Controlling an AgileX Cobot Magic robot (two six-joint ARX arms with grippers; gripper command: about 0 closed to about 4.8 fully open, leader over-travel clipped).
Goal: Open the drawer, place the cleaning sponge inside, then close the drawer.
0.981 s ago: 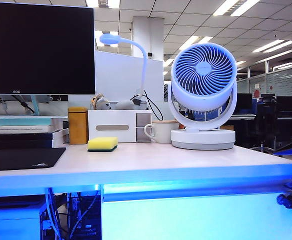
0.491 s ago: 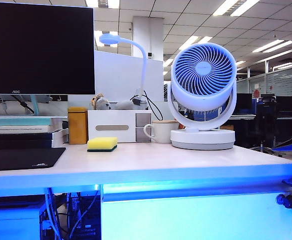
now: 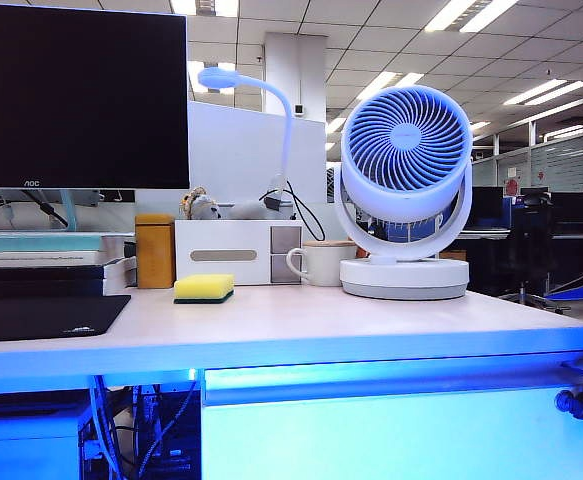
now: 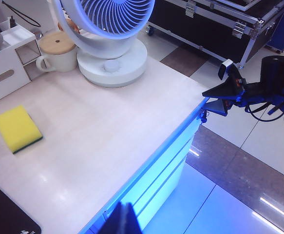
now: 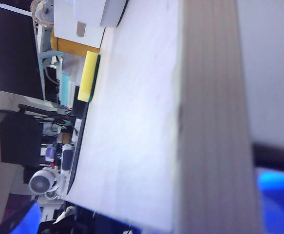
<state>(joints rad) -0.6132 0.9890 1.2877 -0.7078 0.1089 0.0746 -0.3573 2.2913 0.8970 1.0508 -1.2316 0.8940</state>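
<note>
Showing in the left wrist view, right claw point(image 4: 215, 95) gapes empty off the counter's point(image 4: 107, 126) corner; left claw reads shut; sponge point(image 3: 204, 288) mid-counter; drawer point(image 3: 391, 435) closed.

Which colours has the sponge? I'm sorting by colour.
Rectangular foam sponge: yellow with dark green underside; left wrist view.

The front half of the desk point(image 3: 301, 335) is bare wood, open from its front edge back to the cleaning sponge point(image 3: 204, 288). Along the back edge stand an orange box point(image 3: 156, 252), white organizer point(image 3: 233, 252), mug point(image 3: 321, 264) and fan point(image 3: 405, 190). A black mat point(image 3: 41, 316) covers the front left corner.
</note>
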